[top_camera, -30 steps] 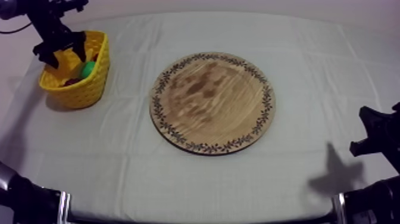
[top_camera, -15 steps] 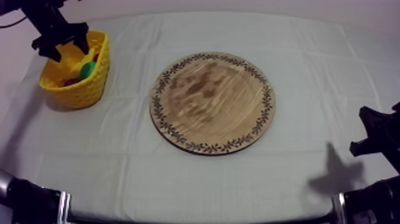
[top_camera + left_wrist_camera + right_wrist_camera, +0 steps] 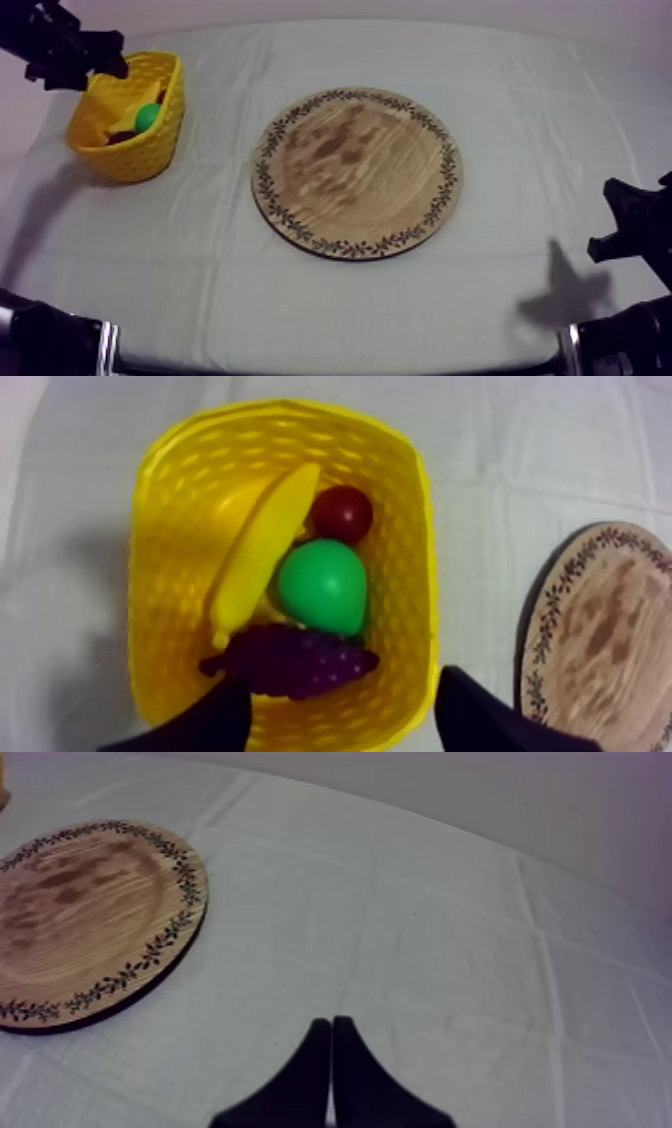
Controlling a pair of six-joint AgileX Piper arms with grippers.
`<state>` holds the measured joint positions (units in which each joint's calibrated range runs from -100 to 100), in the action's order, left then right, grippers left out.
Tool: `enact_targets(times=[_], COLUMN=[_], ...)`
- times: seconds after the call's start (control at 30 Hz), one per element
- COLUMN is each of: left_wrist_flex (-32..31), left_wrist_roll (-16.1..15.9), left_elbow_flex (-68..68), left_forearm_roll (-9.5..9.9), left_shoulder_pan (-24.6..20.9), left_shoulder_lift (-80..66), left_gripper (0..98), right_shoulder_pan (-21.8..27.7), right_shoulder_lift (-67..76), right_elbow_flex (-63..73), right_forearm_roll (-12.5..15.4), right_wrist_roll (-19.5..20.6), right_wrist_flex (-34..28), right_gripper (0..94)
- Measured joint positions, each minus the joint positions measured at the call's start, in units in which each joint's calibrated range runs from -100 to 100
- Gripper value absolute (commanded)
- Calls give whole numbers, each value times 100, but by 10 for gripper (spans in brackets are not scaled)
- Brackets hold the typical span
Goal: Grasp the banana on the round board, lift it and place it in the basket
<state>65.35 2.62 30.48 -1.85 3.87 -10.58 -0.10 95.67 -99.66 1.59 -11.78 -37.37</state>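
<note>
The grey-white cloth (image 3: pixel 330 300) covers the whole table, with the round wooden board (image 3: pixel 357 172) lying flat at about its middle, its patterned rim running all the way round. The yellow basket (image 3: pixel 150 150) stands upright on the cloth on my left arm's side of the board, apart from it and a little farther back, with a strip of cloth between the two.

The left gripper (image 3: pixel 340 681) hangs above the basket, over the part farthest from the board. Its two black fingers are spread wide and released, with nothing grasped between them. The right gripper (image 3: pixel 331 1052) sits low on the other side of the board, well apart from it. Its fingers are pressed together into a narrow wedge, clenched on nothing, pointing across bare cloth beside the board's rim.

The banana (image 3: pixel 262 551) is off the board and lies inside the basket. It lies at a slant across the middle of the basket. The bunch of grapes (image 3: pixel 290 661) lies dark and purple across the basket floor beside the banana's lower end. The pear (image 3: pixel 322 584), bright green, sits between the banana and the basket wall that is nearer the board, touching the grapes. The small red fruit (image 3: pixel 342 512) rests just beside the pear, against the banana's upper half.
</note>
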Motion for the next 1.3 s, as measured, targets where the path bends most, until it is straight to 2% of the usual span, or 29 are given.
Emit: enact_targets(times=[0.17, 0.5, 0.7, 0.9, 1.17, 1.3], left_wrist_flex=[-764, -2236, -2907, -3076, -3070, -2878], left_wrist_roll=[-16, -262, -290, -262, 50, 139], left_elbow_flex=[926, 2608, 3709, 4646, 5749, 6196], left_forearm_roll=[23, 34, 43, 84, 365, 441], left_shoulder_pan=[-34, -53, -139, -329, -335, -375], left_shoulder_lift=[-946, -2689, -3881, -4979, -6368, -6957], left_gripper=[550, 390, 339, 250, 64, 16], right_shoulder_pan=[0, 0, 0, 0, 0, 0], right_shoulder_lift=[0, 0, 0, 0, 0, 0], right_elbow_flex=[0, 0, 0, 0, 0, 0], right_forearm_roll=[5, 5, 5, 5, 5, 5], right_wrist_roll=[0, 0, 0, 0, 0, 0], right_wrist_flex=[0, 0, 0, 0, 0, 0], right_gripper=[3, 3, 3, 3, 3, 3])
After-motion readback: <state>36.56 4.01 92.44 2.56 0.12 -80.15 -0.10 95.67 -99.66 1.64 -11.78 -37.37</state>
